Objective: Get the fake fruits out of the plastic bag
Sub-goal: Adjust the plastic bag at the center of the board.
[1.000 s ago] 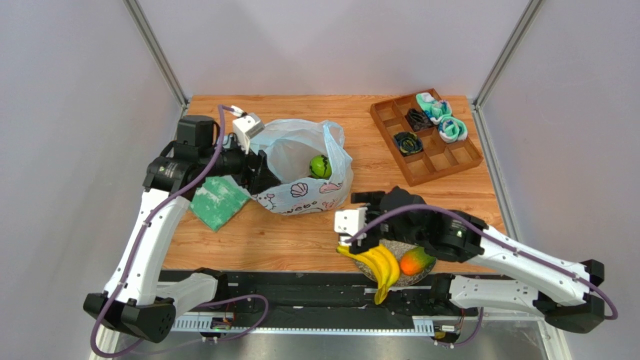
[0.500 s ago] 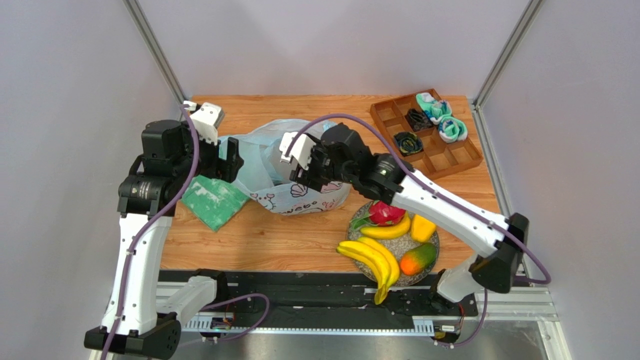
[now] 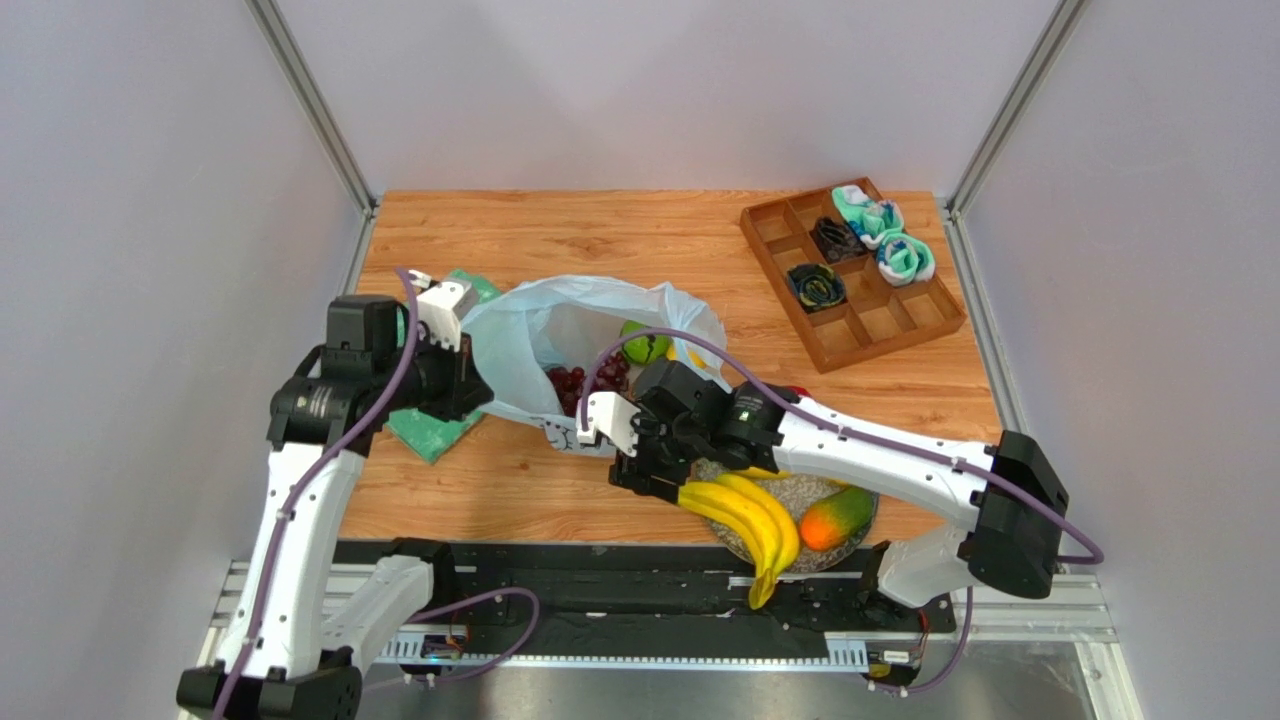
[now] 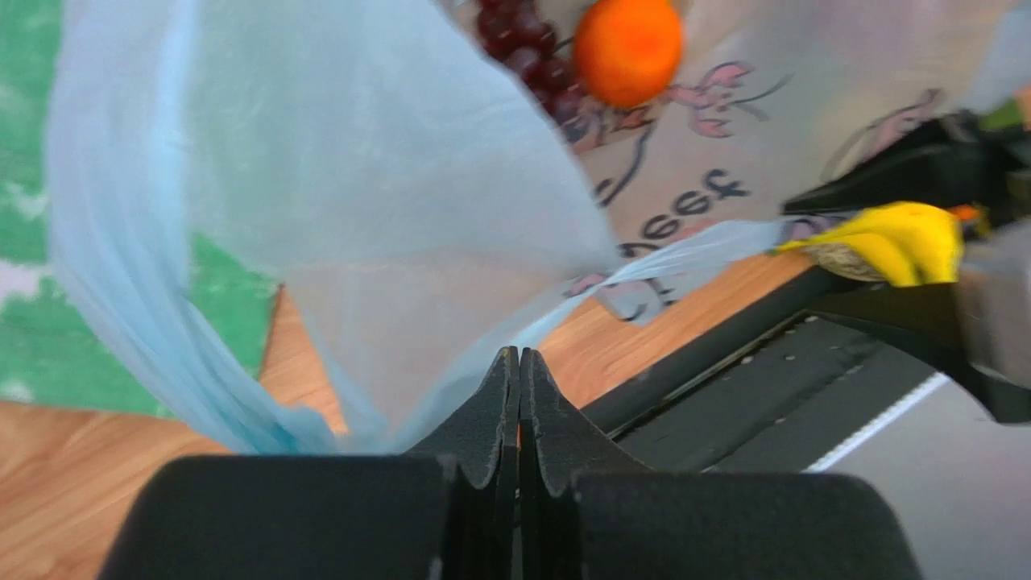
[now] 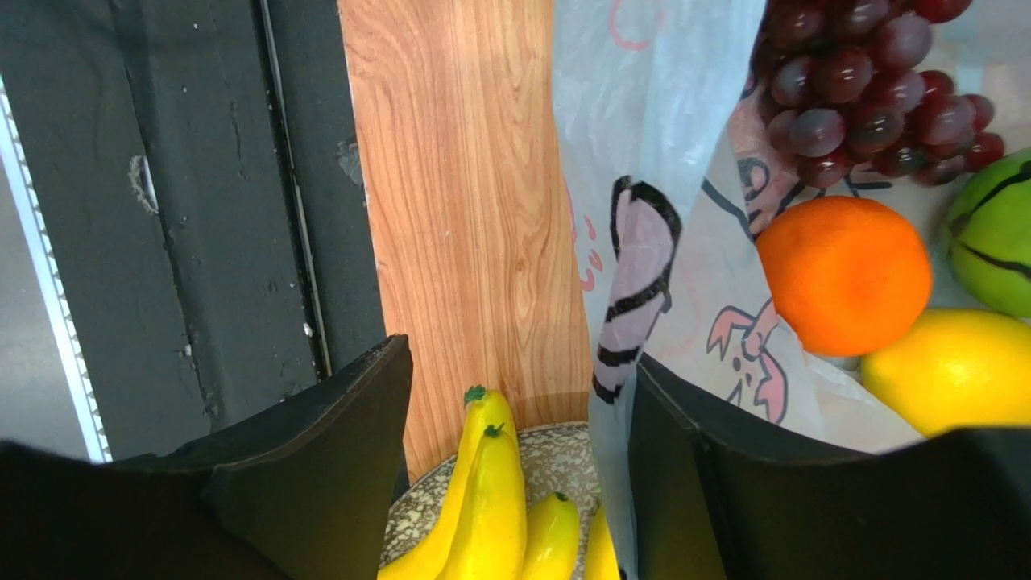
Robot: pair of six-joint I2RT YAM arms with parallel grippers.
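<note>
The left gripper (image 4: 520,363) is pinched tight on the thin, crinkly film of the pale-blue plastic bag (image 4: 363,181), which fans up from its jaws as a translucent sheet; the bag lies on the wooden table (image 3: 601,225), beside a green patterned cloth (image 4: 24,302). Inside it sit a cluster of glossy dark purple grapes (image 5: 865,91), a round orange (image 5: 844,276), a smooth yellow fruit (image 5: 956,369) and a green fruit (image 5: 998,230) with dark stripes (only partly in view). The right gripper (image 5: 518,363) is spread wide and holds nothing, the bag's printed wall just inside one finger; close by, curved yellow bananas (image 5: 484,508) rest on a speckled plate (image 5: 563,465), with an orange-green mango (image 3: 834,521) alongside.
</note>
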